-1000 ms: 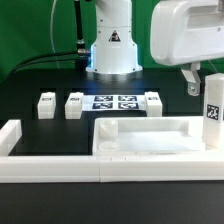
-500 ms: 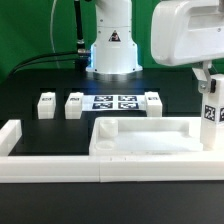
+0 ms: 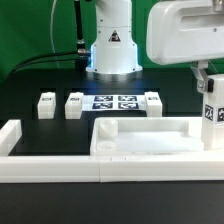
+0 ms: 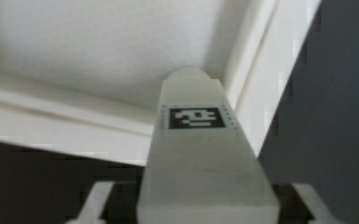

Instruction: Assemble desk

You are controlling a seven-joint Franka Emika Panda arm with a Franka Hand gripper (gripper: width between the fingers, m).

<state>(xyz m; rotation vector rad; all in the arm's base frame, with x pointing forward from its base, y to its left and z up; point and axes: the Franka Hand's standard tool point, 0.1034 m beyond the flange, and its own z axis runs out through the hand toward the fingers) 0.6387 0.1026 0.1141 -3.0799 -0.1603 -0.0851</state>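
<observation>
As the end effector (image 3: 207,90) stands closed on a leg (image 3: 211,118), its fingers (image 4: 101,205) snug against both flanks in the wrist view, the coming move turns on how that leg sits to the tabletop panel (image 3: 150,142); in the exterior view the panel lies on the table (image 3: 40,132) at about 8 o'clock from the end effector, long axis running 9 to 3, rimmed side up; held leg upright, long axis 12 to 6, its tag (image 4: 195,117) facing the wrist camera; lower end just beside the panel's 3 o'clock end, touching the rim or clear of it I cannot tell; wrist view shows the leg's far end over white rim with dark table close alongside, so judged near a corner, not mid-panel; three loose legs (image 3: 45,104) (image 3: 75,104) (image 3: 152,103) lie well apart toward 9 o'clock, flanking the marker board (image 3: 113,102); border wall (image 3: 60,165) runs at the panel's 6 o'clock side; judgement: next call is a slight shift toward 9 o'clock and a descent with the leg kept plumb over the corner seat; risk, a tilted leg catching the rim.
</observation>
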